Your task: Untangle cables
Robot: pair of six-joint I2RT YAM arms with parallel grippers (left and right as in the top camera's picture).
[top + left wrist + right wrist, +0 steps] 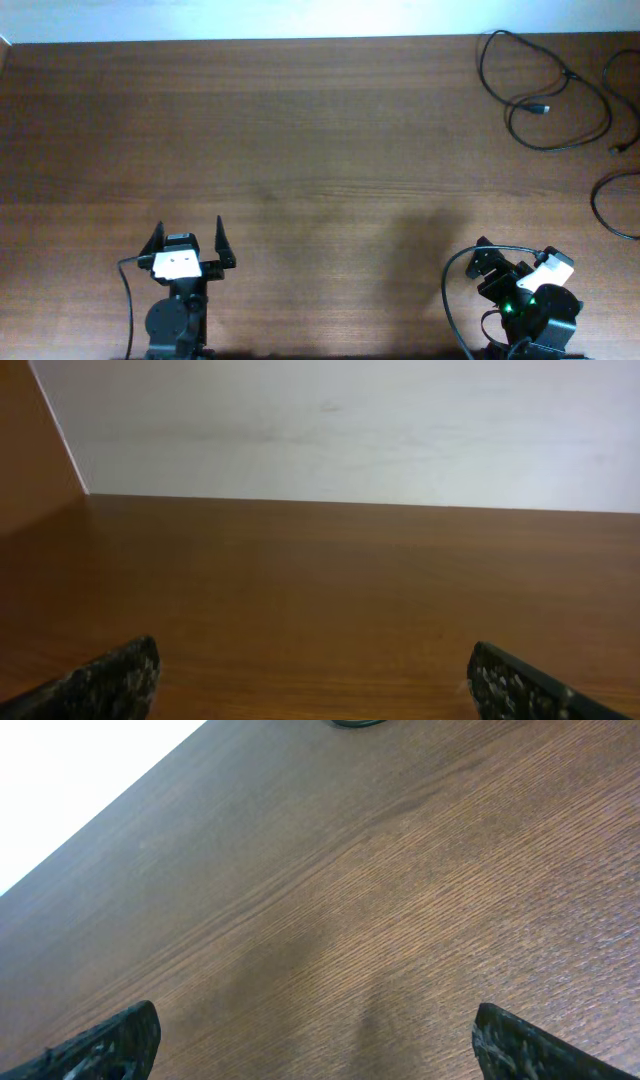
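Thin black cables lie loose at the table's far right in the overhead view. One cable point(540, 107) loops widely and ends in a small plug. A second cable point(612, 75) curves along the right edge, and a third cable point(597, 205) bends below it. My left gripper point(190, 240) point(315, 660) stands open near the front left, nothing between its fingers. My right gripper point(497, 255) point(315, 1025) is open at the front right, well short of the cables. A dark bit of cable point(358, 723) shows at the top edge of the right wrist view.
The brown wooden table point(300, 150) ends at a white wall point(350, 430) along its far side. Black leads point(127, 300) run from the grippers to the front edge.
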